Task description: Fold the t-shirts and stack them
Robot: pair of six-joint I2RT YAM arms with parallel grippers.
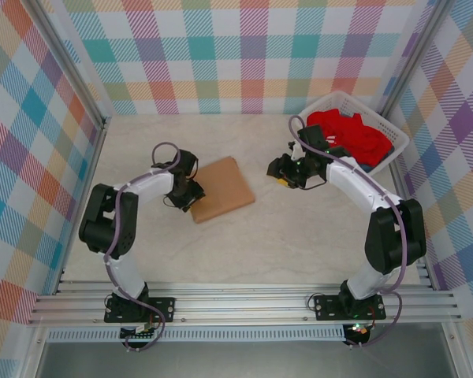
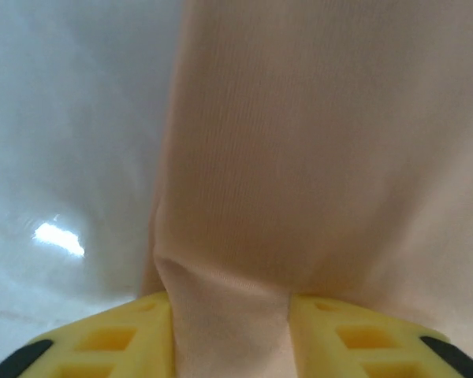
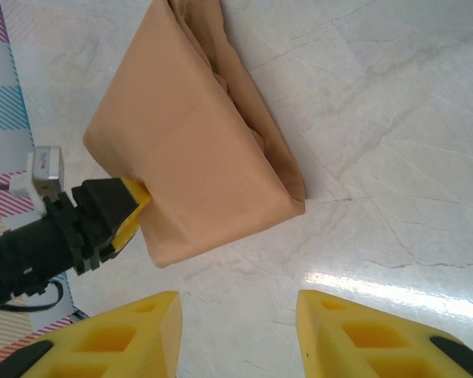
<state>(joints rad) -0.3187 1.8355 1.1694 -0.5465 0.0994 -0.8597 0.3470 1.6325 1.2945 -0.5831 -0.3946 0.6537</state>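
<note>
The tan-orange t-shirt is seen folded into a compact rectangle and laid flat on the table, near its middle and somewhat toward the left edge, turned at a slant to the table's sides. Its upturned face is plain cloth, and the stacked layers of the fold are shown along one side in the right wrist view. The shirt's left edge is met by the left gripper, whose yellow fingers are set on either side of a bunched fold of the fabric. The gap between them is filled by cloth, which is creased at the fingertips, so the shirt's edge is held pinched. In the right wrist view one yellow finger of that gripper is seen laid against the same edge. The right gripper is held over bare table, off the shirt's right side and apart from it. Its jaws are parted to a moderate width and nothing is gripped between them, the pale marbled surface being seen through the gap. The red t-shirt is left unfolded, heaped in a white lattice basket that is set at the far right corner of the table, close to the checked walls. The basket is passed just beside by the upper part of the right arm, and it is kept well apart from the folded shirt.
</note>
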